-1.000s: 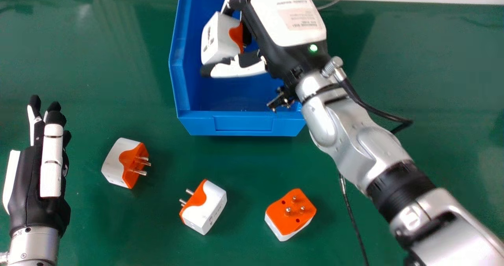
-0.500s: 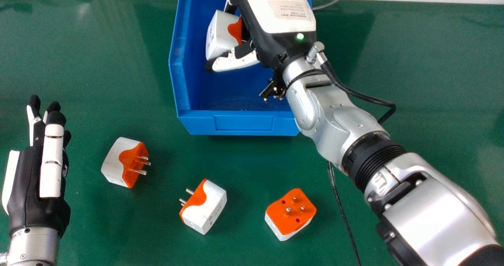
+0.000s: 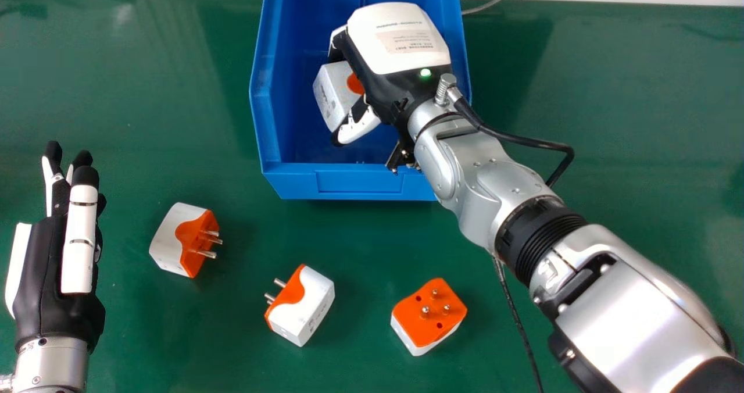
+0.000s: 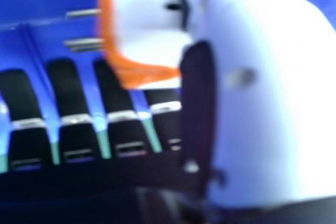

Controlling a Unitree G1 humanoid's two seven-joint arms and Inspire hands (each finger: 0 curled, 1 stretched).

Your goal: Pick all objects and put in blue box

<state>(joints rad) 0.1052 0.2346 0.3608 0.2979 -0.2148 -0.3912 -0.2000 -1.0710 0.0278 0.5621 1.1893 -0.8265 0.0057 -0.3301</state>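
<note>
The box stands at the far edge of the surface. Inside, nearer its left wall, an adapter sits in the right hand; whether it touches the box's floor is hard to judge. On the surface before the box, the left adapter lies out beyond the near left corner, the middle adapter before the near wall's left half, the right adapter before the near right corner. The left hand is left of all three.
</note>
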